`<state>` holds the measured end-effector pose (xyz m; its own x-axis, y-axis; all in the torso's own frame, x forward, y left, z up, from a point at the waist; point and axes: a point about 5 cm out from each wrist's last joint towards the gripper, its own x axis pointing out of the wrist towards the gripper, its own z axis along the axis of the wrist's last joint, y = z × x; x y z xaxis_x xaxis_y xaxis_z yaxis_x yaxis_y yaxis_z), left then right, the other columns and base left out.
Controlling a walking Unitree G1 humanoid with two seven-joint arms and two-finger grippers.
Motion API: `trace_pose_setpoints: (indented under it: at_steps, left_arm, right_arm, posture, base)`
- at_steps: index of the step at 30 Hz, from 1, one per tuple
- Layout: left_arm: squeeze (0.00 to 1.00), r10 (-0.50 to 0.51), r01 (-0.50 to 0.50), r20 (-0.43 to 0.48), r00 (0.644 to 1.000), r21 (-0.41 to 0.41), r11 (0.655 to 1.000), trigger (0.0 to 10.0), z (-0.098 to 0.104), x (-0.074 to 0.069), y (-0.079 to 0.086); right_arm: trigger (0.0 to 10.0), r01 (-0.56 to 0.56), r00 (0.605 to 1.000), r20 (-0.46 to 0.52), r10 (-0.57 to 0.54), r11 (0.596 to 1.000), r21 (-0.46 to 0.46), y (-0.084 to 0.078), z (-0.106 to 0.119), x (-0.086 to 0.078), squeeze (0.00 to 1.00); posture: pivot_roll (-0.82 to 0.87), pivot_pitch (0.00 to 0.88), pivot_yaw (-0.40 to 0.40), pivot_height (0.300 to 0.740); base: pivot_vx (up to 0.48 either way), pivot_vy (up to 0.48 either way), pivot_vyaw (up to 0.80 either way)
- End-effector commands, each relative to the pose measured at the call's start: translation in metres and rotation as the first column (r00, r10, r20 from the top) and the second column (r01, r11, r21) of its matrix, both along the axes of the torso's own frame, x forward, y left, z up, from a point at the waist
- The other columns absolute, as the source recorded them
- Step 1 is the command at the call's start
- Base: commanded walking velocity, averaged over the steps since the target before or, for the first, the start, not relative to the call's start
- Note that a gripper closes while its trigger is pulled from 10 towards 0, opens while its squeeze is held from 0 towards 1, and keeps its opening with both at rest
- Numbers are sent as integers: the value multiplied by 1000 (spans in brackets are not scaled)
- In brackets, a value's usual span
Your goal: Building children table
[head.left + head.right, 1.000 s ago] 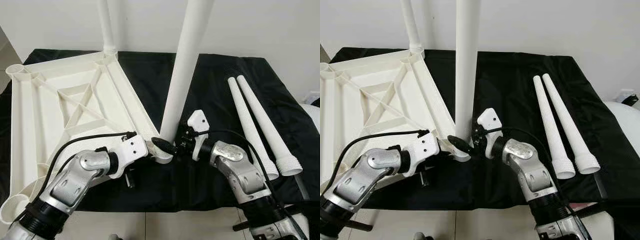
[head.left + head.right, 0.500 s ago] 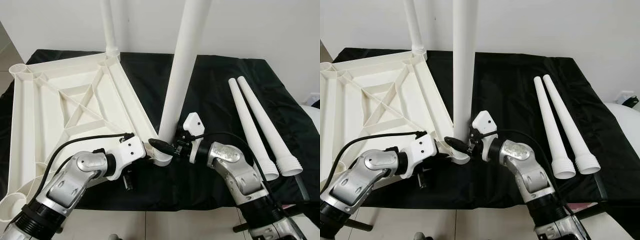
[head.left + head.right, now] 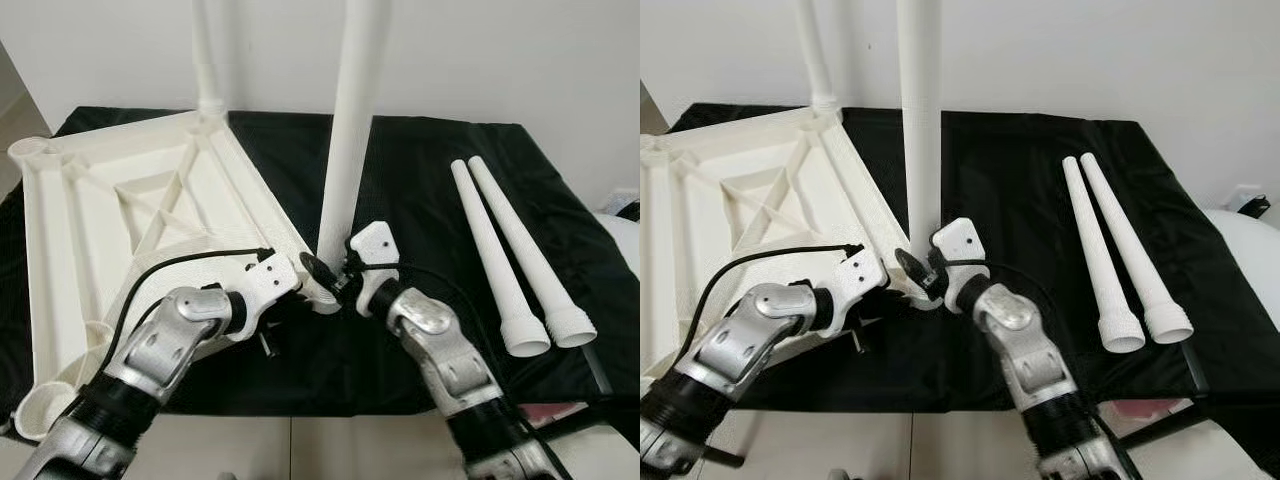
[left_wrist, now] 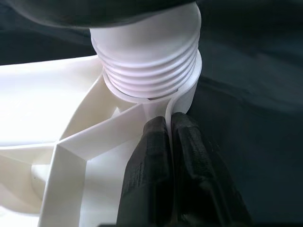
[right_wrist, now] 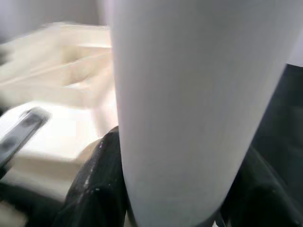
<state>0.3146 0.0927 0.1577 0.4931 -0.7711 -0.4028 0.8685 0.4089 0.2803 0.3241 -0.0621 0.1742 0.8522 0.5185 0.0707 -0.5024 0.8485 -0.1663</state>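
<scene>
Jaws of the left gripper (image 4: pixel 169 142) pinch the tabletop rim (image 4: pixel 171 106); right gripper (image 3: pixel 335 278) jaws clasp the upright leg (image 3: pixel 345 150).

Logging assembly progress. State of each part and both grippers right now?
tabletop: upside down on the black cloth, ribs up
near leg: upright in corner socket, threads partly showing
far leg: upright in far corner socket
two loose legs: lying side by side on the cloth
left gripper: shut on socket rim
right gripper: shut on near leg
</scene>
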Motion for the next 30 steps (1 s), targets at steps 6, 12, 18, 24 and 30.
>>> trace_pose_setpoints:
  at_steps: [6,12,18,24,30]
  left_arm:
    - [0,-10,13,66,998,-47,999,0,21,12,-20]
    - [0,-7,10,60,998,-49,999,0,21,18,-26]
    - [0,-27,30,55,998,-45,999,0,20,16,-25]
    - [0,-43,45,54,998,-41,998,0,18,15,-25]
    - [0,-98,99,44,994,-16,995,0,16,7,-19]
  right_arm:
    - [0,371,905,-181,-386,922,-113,-26,-47,13,0]
    - [0,437,877,-173,-449,894,-103,-21,-52,11,0]
    - [10000,334,938,-90,-335,942,-27,-11,-35,9,365]
    - [10000,153,987,-52,-149,984,85,-2,-15,5,0]
    - [10000,-73,997,35,73,997,1,-10,3,-5,0]
  posture:
    - [68,147,-27,740]
    - [65,150,-20,740]
    - [63,148,-19,740]
    - [65,145,-20,740]
    - [63,143,-14,740]
  base:
    - [0,0,0]
    - [0,0,0]
    - [0,0,0]
    - [0,0,0]
    - [0,0,0]
